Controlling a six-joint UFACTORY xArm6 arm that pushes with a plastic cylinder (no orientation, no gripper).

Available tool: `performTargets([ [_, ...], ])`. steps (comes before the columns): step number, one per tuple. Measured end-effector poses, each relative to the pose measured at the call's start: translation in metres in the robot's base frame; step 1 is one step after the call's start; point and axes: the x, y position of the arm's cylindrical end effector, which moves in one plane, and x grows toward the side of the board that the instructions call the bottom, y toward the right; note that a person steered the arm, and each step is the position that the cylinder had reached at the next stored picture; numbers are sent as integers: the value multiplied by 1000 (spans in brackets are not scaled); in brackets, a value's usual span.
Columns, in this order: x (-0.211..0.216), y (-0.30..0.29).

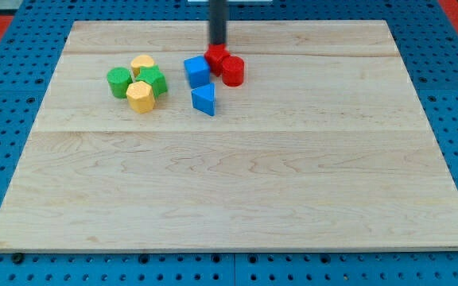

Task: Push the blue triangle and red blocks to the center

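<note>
Single camera view. My tip (217,45) sits at the view's top centre, touching or just above the top edge of a red block (215,58); that block's shape is partly hidden by the rod and cannot be made out. The rod is cut off by the frame's top. There are no fingers on this arm, only the rod.

A red cylinder (232,70) lies just right of that block, touching it. The blue cube (197,71) is just left of the red pair. The blue triangle (203,99) lies just below the cube, near the tabletop's (237,183) upper middle.

Further left sits a tight cluster: green cylinder (119,82), green block (153,80), yellow block (142,64), yellow hexagon (140,96).
</note>
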Motion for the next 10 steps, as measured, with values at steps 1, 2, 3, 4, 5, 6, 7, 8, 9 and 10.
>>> performTargets([
  [1, 32, -12],
  [2, 38, -12],
  [3, 94, -11],
  [4, 100, -11],
  [5, 91, -10],
  [6, 91, -10],
  [7, 91, -10],
  [8, 93, -10],
  [9, 125, -25],
  [10, 125, -30],
])
